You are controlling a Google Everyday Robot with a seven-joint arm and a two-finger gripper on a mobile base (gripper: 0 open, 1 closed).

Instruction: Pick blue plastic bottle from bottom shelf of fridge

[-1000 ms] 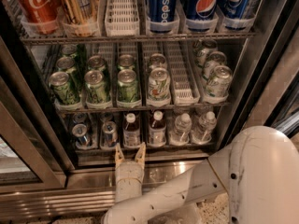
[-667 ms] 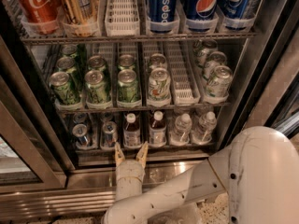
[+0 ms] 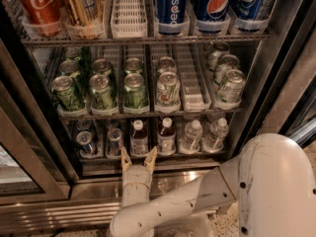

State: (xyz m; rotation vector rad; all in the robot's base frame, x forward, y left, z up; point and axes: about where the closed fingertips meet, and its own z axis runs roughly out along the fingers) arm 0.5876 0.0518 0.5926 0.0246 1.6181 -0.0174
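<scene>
The fridge (image 3: 44, 147) stands open before me. On its bottom shelf (image 3: 148, 154) stand two small bottles with dark reddish liquid and white caps: the blue plastic bottle (image 3: 138, 138) and a like one (image 3: 166, 136) to its right. My gripper (image 3: 138, 157) is open, its two tan fingers pointing up just in front of and below the left bottle, which sits between them in line. It holds nothing.
Two silver cans (image 3: 86, 142) stand left of the bottles, two clear water bottles (image 3: 190, 136) right. Green and pale cans (image 3: 102, 90) stand on the rack above; Pepsi cans (image 3: 170, 6) and cola cans (image 3: 39, 4) the top. A ribbed steel base panel (image 3: 59, 216) lies below. My white arm (image 3: 266, 181) fills the lower right.
The gripper has edged slightly forward toward the bottom shelf; nothing else moved.
</scene>
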